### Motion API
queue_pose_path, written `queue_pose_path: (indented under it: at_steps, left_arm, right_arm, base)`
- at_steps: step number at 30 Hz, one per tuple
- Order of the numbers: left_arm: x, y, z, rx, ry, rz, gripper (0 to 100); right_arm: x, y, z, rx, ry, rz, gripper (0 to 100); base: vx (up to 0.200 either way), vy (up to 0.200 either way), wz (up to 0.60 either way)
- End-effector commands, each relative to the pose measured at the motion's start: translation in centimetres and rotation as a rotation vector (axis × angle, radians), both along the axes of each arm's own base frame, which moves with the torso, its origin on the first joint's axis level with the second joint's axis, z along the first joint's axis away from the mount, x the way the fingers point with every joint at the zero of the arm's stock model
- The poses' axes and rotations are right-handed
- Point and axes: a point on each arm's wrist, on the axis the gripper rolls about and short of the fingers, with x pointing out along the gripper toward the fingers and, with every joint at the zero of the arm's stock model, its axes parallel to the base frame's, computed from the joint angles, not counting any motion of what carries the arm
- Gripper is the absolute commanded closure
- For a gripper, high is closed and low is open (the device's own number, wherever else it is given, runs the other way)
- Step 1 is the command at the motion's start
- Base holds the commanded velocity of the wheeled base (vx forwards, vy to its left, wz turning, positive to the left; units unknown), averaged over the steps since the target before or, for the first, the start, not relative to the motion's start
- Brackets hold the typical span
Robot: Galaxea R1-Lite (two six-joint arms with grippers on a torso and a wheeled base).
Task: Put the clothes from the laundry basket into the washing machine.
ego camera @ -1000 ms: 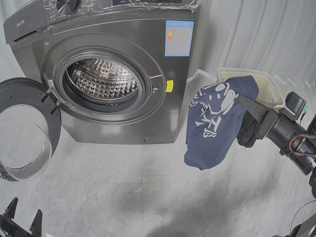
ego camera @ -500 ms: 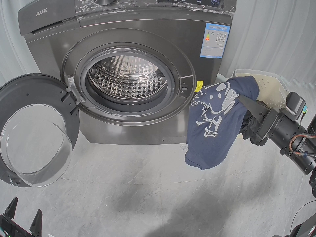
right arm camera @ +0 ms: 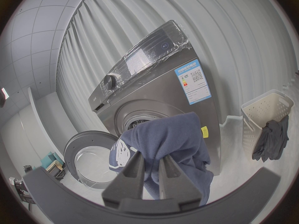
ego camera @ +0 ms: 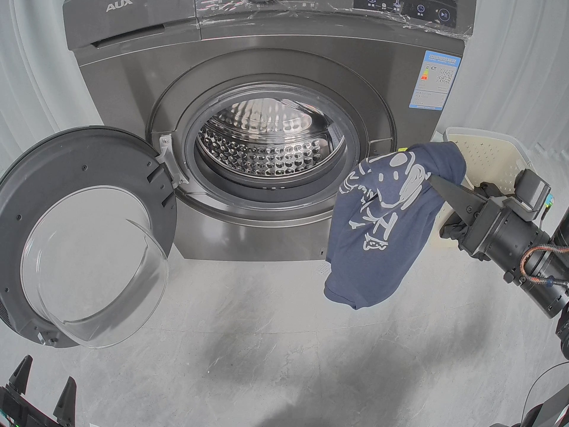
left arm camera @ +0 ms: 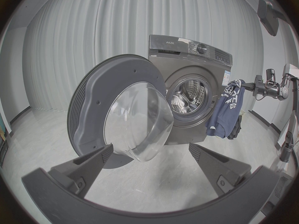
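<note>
Also, dark garment [right arm camera: 272, 140] over laundry basket [right arm camera: 253, 125] rim

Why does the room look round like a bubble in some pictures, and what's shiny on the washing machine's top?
Left and right wrist views: a fisheye lens bends the curtains and darkens the corners. Head view: light glints off the plastic wrap on the washing machine and off its drum.

Right gripper [ego camera: 434, 179] pinched on navy shirt [ego camera: 385, 220], arm level, right of washing machine [ego camera: 267, 60] opening. Left gripper [ego camera: 46, 381] low before machine, fingers spread.
</note>
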Motion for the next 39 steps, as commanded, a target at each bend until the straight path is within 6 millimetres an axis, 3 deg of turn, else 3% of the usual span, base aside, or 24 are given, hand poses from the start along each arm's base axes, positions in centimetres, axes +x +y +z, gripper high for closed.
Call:
queue_pose_path:
  at_steps: [1, 11, 16, 21, 29, 30, 32, 33, 35, 39]
  left_arm:
    - [0.0, 0.0, -0.4, 0.0, 0.007, 0.0, 0]
    - [0.0, 0.0, -0.4, 0.007, -0.002, 0.008, 0]
    - [0.0, 0.0, -0.4, 0.033, -0.002, 0.006, 0]
    - [0.0, 0.0, -0.4, 0.041, 0.001, 0.0, 0]
    - [0.0, -0.1, -0.4, 0.059, -0.012, -0.012, 0]
    - [-0.1, -0.1, 0.0, 0.049, -0.033, -0.018, 0]
    - [-0.7, -0.2, 2.5, 0.031, -0.136, -0.049, 0]
    - [-1.5, -0.3, 5.9, 0.023, -0.236, -0.093, 0]
    - [-1.3, -0.4, 8.5, 0.032, -0.234, -0.165, 0]
    - [0.8, -0.8, 9.4, 0.025, -0.114, -0.356, 0]
  right_arm:
    - [-0.1, 0.0, -0.2, -0.002, 0.008, 0.001, 100]
    - [-0.3, 0.7, -1.1, -0.026, 0.036, 0.03, 100]
    - [0.9, 2.2, -1.8, -0.037, 0.069, 0.055, 100]
    - [2.0, 4.7, -1.0, 0.013, 0.066, 0.102, 100]
    - [4.1, 7.1, -0.1, 0.082, 0.031, 0.127, 100]
    - [4.4, 7.3, -0.3, 0.08, 0.037, 0.124, 100]
    - [4.7, 7.7, -0.6, 0.075, 0.043, 0.125, 100]
    - [5.0, 8.0, -0.7, 0.076, 0.045, 0.126, 100]
    - [5.3, 8.4, -0.6, 0.079, 0.04, 0.126, 100]
    - [5.5, 9.5, 0.2, 0.108, 0.017, 0.117, 100]
  base:
    - [0.0, 0.0, 0.0]
    - [0.0, 0.0, 0.0]
    - [0.0, 0.0, 0.0]
    - [0.0, 0.0, 0.0]
    - [0.0, 0.0, 0.0]
    - [0.0, 0.0, 0.0]
    - [0.0, 0.0, 0.0]
    - [0.0, 0.0, 0.0]
    - [0.0, 0.0, 0.0]
    - [0.0, 0.0, 0.0]
